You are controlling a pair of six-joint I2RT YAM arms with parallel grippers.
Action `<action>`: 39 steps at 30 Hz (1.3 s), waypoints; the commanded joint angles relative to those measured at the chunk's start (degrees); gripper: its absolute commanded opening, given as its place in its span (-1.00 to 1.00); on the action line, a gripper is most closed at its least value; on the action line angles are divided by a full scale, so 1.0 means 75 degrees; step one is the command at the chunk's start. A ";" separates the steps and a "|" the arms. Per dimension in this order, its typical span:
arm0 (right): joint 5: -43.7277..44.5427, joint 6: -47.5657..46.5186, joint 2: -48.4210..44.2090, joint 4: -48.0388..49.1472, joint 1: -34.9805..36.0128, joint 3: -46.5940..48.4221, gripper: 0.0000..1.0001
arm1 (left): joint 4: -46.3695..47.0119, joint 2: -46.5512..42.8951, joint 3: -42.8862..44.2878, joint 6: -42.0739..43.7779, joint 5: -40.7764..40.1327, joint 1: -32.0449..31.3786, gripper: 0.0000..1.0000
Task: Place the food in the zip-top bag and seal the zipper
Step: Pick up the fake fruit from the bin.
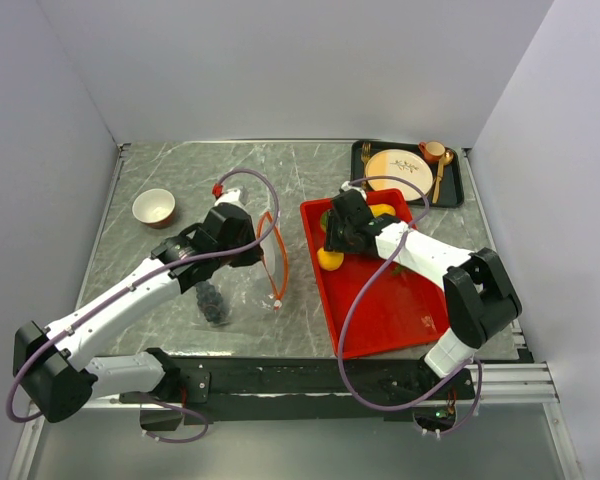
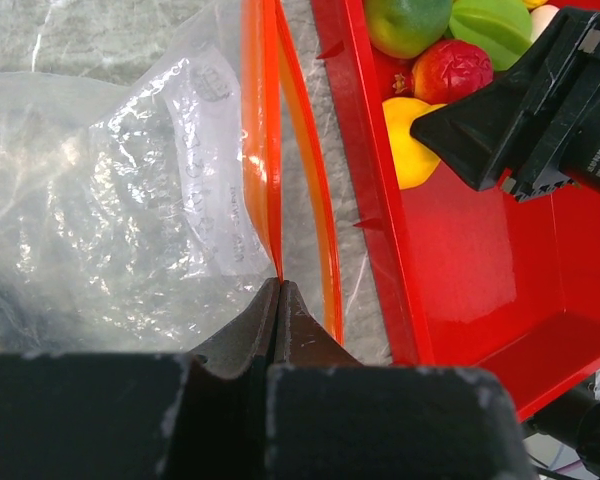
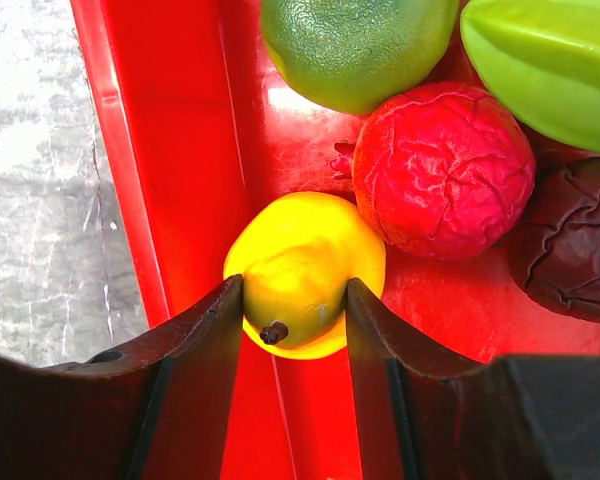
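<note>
The clear zip-top bag [image 1: 242, 272] lies left of the red tray, with dark purple grapes [image 1: 212, 301] inside it. My left gripper [image 2: 278, 284] is shut on one lip of the orange-red zipper [image 2: 263, 150], holding the bag's mouth apart. In the red tray [image 3: 170, 150] my right gripper [image 3: 293, 300] has both fingers pressed against the sides of a yellow fruit [image 3: 305, 255], which rests against the tray's left wall. Beside it lie a red fruit [image 3: 442, 170], a round green fruit [image 3: 355, 45], a green star-shaped fruit [image 3: 550, 65] and a dark brown piece [image 3: 570, 240].
A small bowl [image 1: 154, 207] stands at the back left. At the back right a black tray [image 1: 457, 188] carries a cream plate [image 1: 399, 170], a cup and gold cutlery. Grey walls close in the table on three sides.
</note>
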 commanded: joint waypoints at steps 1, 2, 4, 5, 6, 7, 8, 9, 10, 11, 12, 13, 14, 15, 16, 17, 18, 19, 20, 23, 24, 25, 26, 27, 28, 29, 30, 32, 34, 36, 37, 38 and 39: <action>-0.0044 -0.0130 -0.0243 -0.0080 -0.0025 0.0036 -1.00 | 0.0286 -0.0221 -0.0068 -0.0011 -0.0109 -0.0025 -0.98; -0.0044 -0.0142 -0.0302 -0.0104 -0.0014 0.0048 -1.00 | 0.0287 -0.0198 -0.0057 -0.0011 -0.0097 -0.0025 -0.99; -0.0033 -0.0142 -0.0523 -0.0151 -0.0014 0.0025 -1.00 | 0.0310 -0.0186 -0.0045 0.0001 -0.0050 -0.0025 -0.99; -0.0021 -0.0142 -0.0606 -0.0186 -0.0025 0.0024 -1.00 | 0.0322 -0.0186 -0.0045 0.0001 -0.0062 -0.0025 -0.99; 0.0014 -0.0130 -0.0688 -0.0244 -0.0025 0.0013 -1.00 | 0.0322 -0.0174 -0.0045 0.0012 -0.0050 -0.0025 -0.98; 0.0038 -0.0130 -0.0851 -0.0279 -0.0025 0.0013 -1.00 | 0.0333 -0.0174 -0.0056 0.0012 -0.0050 -0.0025 -0.98; 0.0061 -0.0130 -0.0946 -0.0314 -0.0025 0.0013 -1.00 | 0.0333 -0.0174 -0.0057 0.0012 -0.0050 -0.0025 -0.98; 0.0096 -0.0118 -0.1028 -0.0361 -0.0025 0.0001 -1.00 | 0.0333 -0.0174 -0.0057 0.0012 -0.0050 -0.0025 -0.99; 0.0096 -0.0118 -0.1191 -0.0396 -0.0025 0.0001 -1.00 | 0.0345 -0.0185 -0.0068 0.0012 -0.0038 -0.0025 -0.98; 0.0120 -0.0118 -0.1263 -0.0432 -0.0025 0.0001 -1.00 | 0.0357 -0.0186 -0.0091 0.0012 -0.0038 -0.0025 -0.98; 0.0085 -0.0107 -0.1414 -0.0513 -0.0025 0.0001 -1.00 | 0.0357 -0.0197 -0.0080 0.0024 -0.0038 -0.0025 -0.98; 0.0073 -0.0095 -0.1508 -0.0537 -0.0025 -0.0011 -1.00 | 0.0345 -0.0197 -0.0080 0.0012 -0.0027 -0.0025 -0.98; 0.0096 -0.0083 -0.1602 -0.0561 -0.0025 -0.0022 -1.00 | 0.0345 -0.0197 -0.0080 0.0012 -0.0027 -0.0025 -0.99; 0.0085 -0.0060 -0.1777 -0.0596 -0.0014 -0.0057 -1.00 | 0.0357 -0.0197 -0.0092 0.0012 -0.0027 -0.0025 -0.98; 0.0027 -0.0048 -0.1872 -0.0642 -0.0025 -0.0046 -1.00 | 0.0369 -0.0197 -0.0092 0.0012 -0.0003 -0.0025 -0.98; 0.0003 -0.0025 -0.1977 -0.0678 -0.0025 -0.0034 -1.00 | 0.0380 -0.0197 -0.0092 0.0024 -0.0003 -0.0025 -0.98; -0.0055 -0.0001 -0.2210 -0.0713 -0.0025 -0.0023 -1.00 | 0.0392 -0.0186 -0.0103 0.0024 0.0009 -0.0025 -0.98; -0.0276 0.0022 -0.2329 -0.0690 -0.0014 -0.0022 -1.00 | 0.0392 -0.0174 -0.0080 0.0024 0.0020 -0.0025 -0.99; -0.0383 0.0045 -0.2446 -0.0667 -0.0002 -0.0022 -1.00 | 0.0404 -0.0151 -0.0068 0.0024 0.0032 -0.0025 -0.99; -0.0770 0.0186 -0.2751 -0.0549 0.0045 0.0083 -1.00 | 0.0427 -0.0104 -0.0045 0.0047 0.0079 -0.0013 -0.98; -0.0968 0.0233 -0.2798 -0.0538 0.0114 0.0199 -1.00 | 0.0427 -0.0104 -0.0033 0.0047 0.0091 -0.0025 -0.99; -0.1040 0.0245 -0.2810 -0.0514 0.0162 0.0270 -1.00 | 0.0439 -0.0092 -0.0033 0.0047 0.0102 -0.0025 -0.99; -0.1191 0.0268 -0.2775 -0.0502 0.0220 0.0340 -1.00 | 0.0427 -0.0092 -0.0021 0.0036 0.0102 -0.0013 -0.98; -0.1262 0.0280 -0.2705 -0.0444 0.0255 0.0468 -1.00 | 0.0450 -0.0092 -0.0021 0.0036 0.0114 -0.0025 -0.98; -0.1379 0.0292 -0.2658 -0.0409 0.0349 0.0516 -1.00 | 0.0451 -0.0092 -0.0033 0.0024 0.0137 -0.0025 -0.98; -0.1508 0.0303 -0.2600 -0.0351 0.0396 0.0575 -1.00 | 0.0462 -0.0092 -0.0021 0.0001 0.0161 -0.0025 -0.98; -0.1660 0.0350 -0.2483 -0.0257 0.0454 0.0680 -1.00 | 0.0462 -0.0103 -0.0033 0.0001 0.0173 -0.0013 -0.98; -0.1720 0.0374 -0.2365 -0.0210 0.0700 0.0797 -1.00 | 0.0462 -0.0127 -0.0033 0.0012 0.0196 -0.0036 -0.99; -0.1825 0.0444 -0.2271 -0.0069 0.0853 0.0915 -1.00 | 0.0416 -0.0127 -0.0021 0.0012 0.0161 -0.0036 -0.98; -0.1954 0.0584 -0.2155 0.0176 0.1052 0.0962 -1.00 | 0.0404 -0.0150 -0.0021 0.0001 0.0138 -0.0036 -0.98; -0.2082 0.0620 -0.2108 0.0224 0.1099 0.0985 -0.99 | 0.0415 -0.0162 -0.0056 0.0001 0.0138 -0.0036 -0.98; -0.2130 0.0643 -0.2037 0.0271 0.1204 0.1009 -0.99 | 0.0450 -0.0185 -0.0057 0.0001 0.0126 -0.0025 -0.99; -0.2176 0.0701 -0.1898 0.0352 0.1251 0.1055 -0.99 | 0.0462 -0.0186 -0.0068 0.0001 0.0137 -0.0025 -0.99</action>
